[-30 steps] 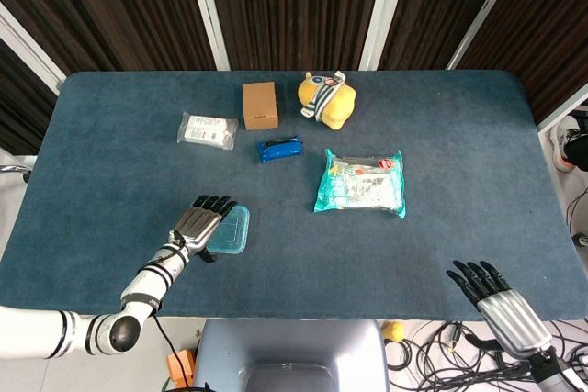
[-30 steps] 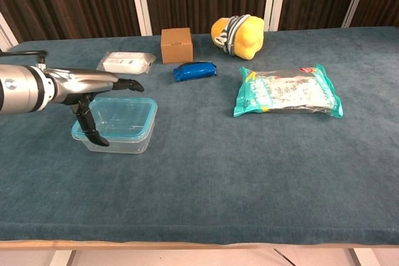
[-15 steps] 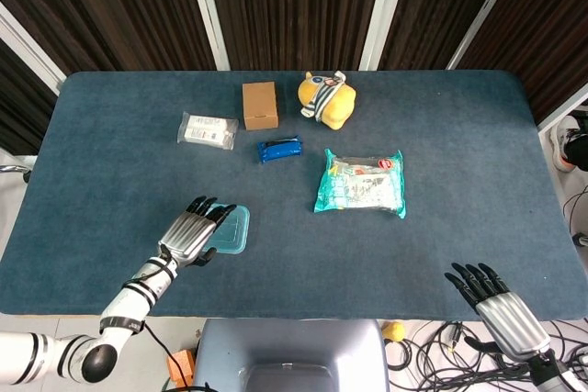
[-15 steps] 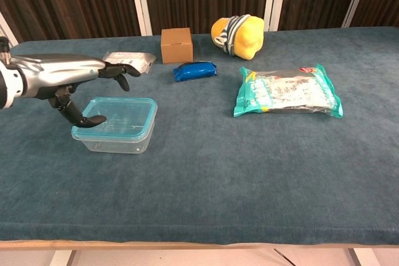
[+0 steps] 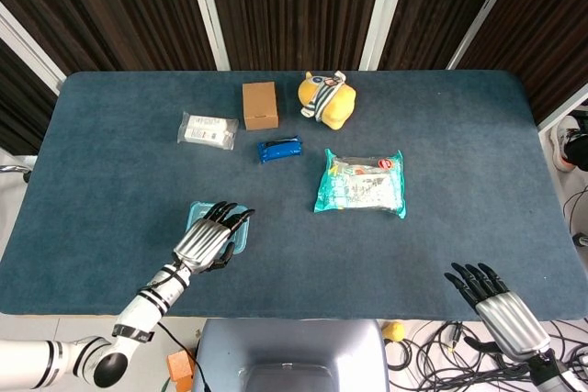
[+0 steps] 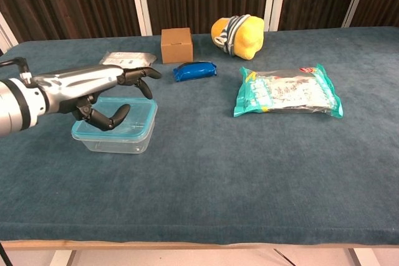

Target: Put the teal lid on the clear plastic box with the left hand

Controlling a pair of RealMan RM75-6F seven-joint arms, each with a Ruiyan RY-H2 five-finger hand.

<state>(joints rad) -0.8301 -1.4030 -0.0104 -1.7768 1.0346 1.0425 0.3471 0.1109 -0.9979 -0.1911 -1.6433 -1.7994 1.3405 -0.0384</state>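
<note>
The teal lid (image 6: 116, 115) sits on top of the clear plastic box (image 6: 118, 140), near the table's (image 5: 441, 254) front left edge. The left hand (image 6: 93, 88) hangs over the box with its fingers stretched forward and apart and the thumb curled down toward the lid; it appears to hold nothing, though whether the thumb touches the lid cannot be told from either view. In the head view the same hand (image 5: 209, 237) covers most of the box, leaving only teal corners showing. The right hand (image 5: 491, 300) is at the front right edge of the table, its fingers spread and empty. Further back lie a white packet (image 5: 208, 129), a small cardboard box (image 5: 260, 105), a blue wrapped bar (image 5: 279, 149), a yellow plush toy (image 5: 325, 100) and a teal snack bag (image 5: 362, 182).
</note>
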